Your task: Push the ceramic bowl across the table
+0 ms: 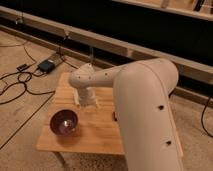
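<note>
Glossy maroon ceramic bowl (64,122) sits upright near the table (97,137) edge, gripper (90,103) just beyond it.

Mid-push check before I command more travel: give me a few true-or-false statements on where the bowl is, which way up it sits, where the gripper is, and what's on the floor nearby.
1. The ceramic bowl stands on the table, near its left end as the camera sees it. True.
2. The bowl lies upside down. False: it is upright, with its hollow facing up.
3. The gripper is inside the bowl. False: it is low over the tabletop beside the bowl, to the right of it and farther back.
4. A small black box lies on the floor beyond the table's left end. True.
</note>
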Robot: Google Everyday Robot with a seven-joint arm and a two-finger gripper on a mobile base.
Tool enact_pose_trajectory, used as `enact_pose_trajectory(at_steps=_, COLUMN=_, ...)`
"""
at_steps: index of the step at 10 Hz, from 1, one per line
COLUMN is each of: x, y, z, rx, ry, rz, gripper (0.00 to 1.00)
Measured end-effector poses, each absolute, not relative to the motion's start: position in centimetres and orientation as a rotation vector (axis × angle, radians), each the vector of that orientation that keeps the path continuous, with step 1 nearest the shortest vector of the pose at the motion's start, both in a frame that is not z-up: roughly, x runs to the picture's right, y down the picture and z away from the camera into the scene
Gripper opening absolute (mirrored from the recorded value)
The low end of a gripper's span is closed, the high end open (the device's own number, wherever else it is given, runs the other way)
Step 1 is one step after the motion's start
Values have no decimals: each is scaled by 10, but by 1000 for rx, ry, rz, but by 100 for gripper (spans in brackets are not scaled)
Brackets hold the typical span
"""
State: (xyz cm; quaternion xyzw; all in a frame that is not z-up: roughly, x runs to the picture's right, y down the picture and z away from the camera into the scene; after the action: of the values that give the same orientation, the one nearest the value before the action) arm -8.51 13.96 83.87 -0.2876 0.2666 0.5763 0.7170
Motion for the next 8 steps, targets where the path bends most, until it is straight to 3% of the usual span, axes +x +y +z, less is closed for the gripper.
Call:
enact_pose_trajectory(at_steps=4, x=-99, y=156, z=841, rx=-701, ry=625, rz=1214, gripper=65)
enact_pose_trajectory(at_steps=8, x=-146, y=174, z=821, rx=-787, ry=622, rz=1114, gripper=65)
